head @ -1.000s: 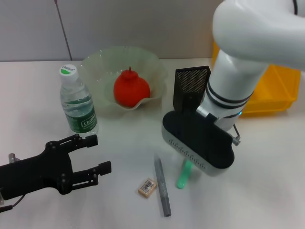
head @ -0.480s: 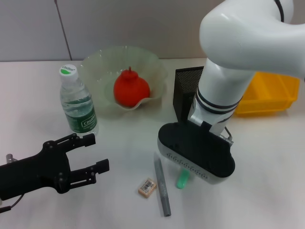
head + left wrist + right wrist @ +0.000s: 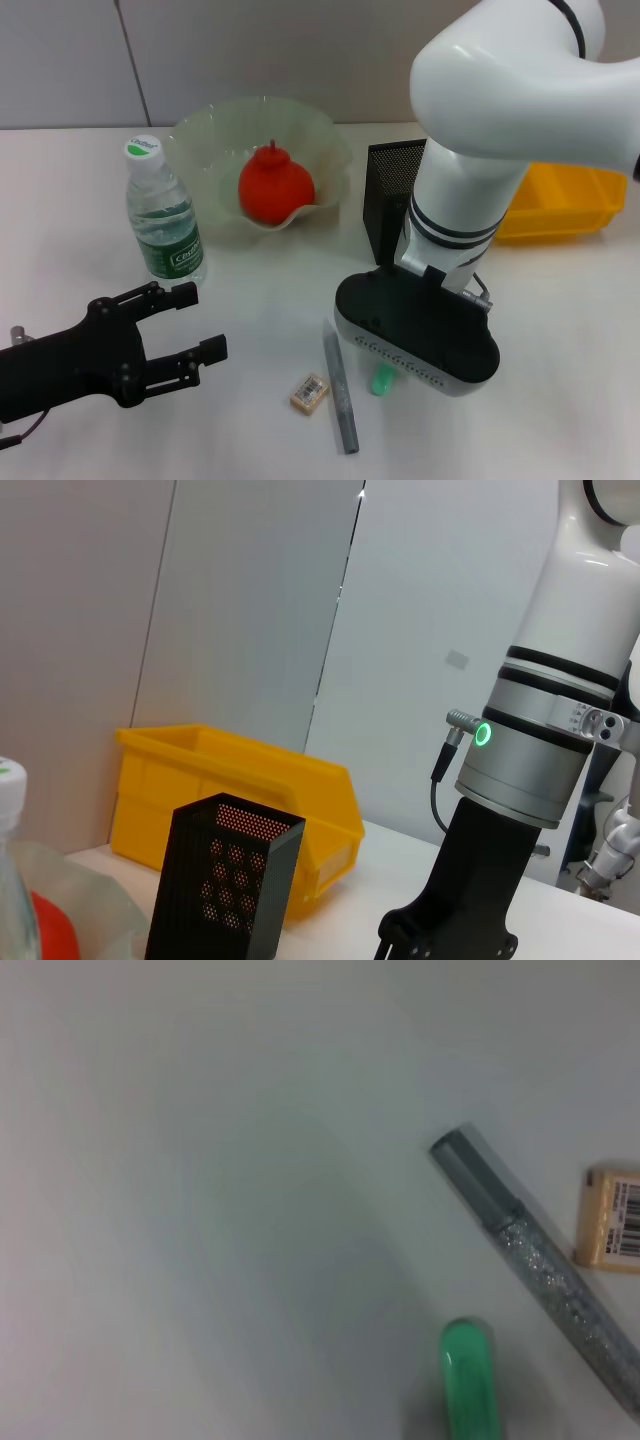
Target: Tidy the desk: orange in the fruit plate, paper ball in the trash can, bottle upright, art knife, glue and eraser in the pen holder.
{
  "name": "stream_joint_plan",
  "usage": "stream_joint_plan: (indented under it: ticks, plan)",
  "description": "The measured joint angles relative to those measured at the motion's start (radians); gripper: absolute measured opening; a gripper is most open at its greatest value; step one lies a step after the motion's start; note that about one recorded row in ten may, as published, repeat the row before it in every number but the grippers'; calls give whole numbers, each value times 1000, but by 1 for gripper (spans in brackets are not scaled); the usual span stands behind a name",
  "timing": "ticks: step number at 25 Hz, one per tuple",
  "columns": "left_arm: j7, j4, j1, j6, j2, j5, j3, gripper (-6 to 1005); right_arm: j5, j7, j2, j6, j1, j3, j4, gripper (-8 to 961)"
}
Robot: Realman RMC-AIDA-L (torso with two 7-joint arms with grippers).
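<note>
The orange lies in the pale-green fruit plate. Left of the plate the bottle stands upright. The black mesh pen holder stands behind my right arm. On the desk lie the tan eraser, the grey art knife and the green glue. My right gripper hangs low over the glue and covers most of it. The right wrist view shows the glue, the art knife and the eraser close below. My left gripper rests open at the near left, holding nothing. The paper ball is out of view.
The yellow trash can sits at the far right behind my right arm, and it shows in the left wrist view behind the pen holder. A grey wall closes the back of the desk.
My right arm has come down and toward the near edge, so its wrist now hides more of the green glue. The left gripper has barely shifted.
</note>
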Motion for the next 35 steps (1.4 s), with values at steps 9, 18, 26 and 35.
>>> stream_joint_plan:
  ticks: [9,18,26,35]
  plan:
    - [-1,0,5,0,0,0,0,811,6,-19,0,6,1,-21,14,604]
    - [-2,0,3,-1,-1,0,0,811,28,-38,0,23,8,-29,30,577]
    - [-2,0,-3,-3,-2,0,-1,811,29,-40,0,28,13,-39,34,569]
    - [-2,2,-4,0,-2,-1,-9,811,40,-39,0,57,11,-60,37,500]
